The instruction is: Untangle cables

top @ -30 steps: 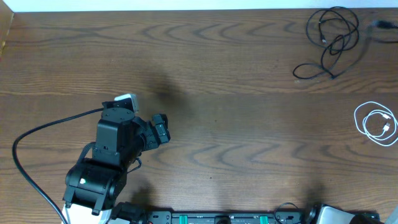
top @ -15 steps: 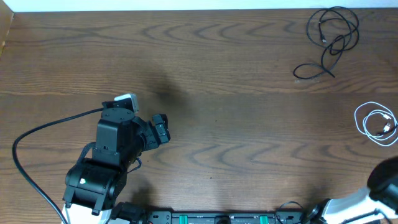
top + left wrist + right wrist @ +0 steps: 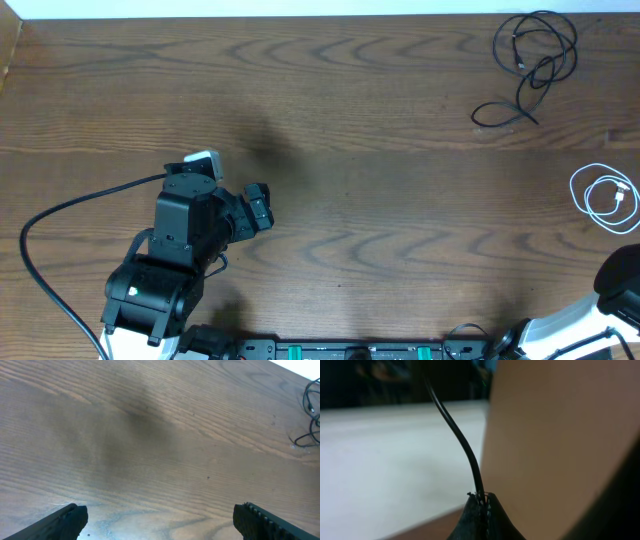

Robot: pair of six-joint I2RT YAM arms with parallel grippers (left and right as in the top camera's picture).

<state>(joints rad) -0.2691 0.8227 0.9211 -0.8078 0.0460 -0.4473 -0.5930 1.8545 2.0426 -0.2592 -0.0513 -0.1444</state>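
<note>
At the near edge of the worktop (image 3: pixel 400 140), toward its left corner, the left arm (image 3: pixel 175 250) crouches over the wood with the left gripper (image 3: pixel 258 208) pointing toward the middle. Its fingertips (image 3: pixel 67 519) sit at opposite sides of the wrist view, jaws spread wide, with only bare wood grain between them.

At the near right corner, only part of the right arm (image 3: pixel 622 295) shows from overhead. The right gripper (image 3: pixel 482 510) has its fingers pressed tight together, and a thin black cord (image 3: pixel 454 435) rises out of the seam between them, curving up and left. Where its other end runs, I cannot tell.

Farther back, a white cable (image 3: pixel 604 198) lies coiled in loose loops against the right edge, roughly halfway along it. In the far right corner, the black cables (image 3: pixel 535 62) lie in a tangle of overlapping loops, with loose ends trailing toward the middle of the worktop. Both arms are well apart from this tangle.
</note>
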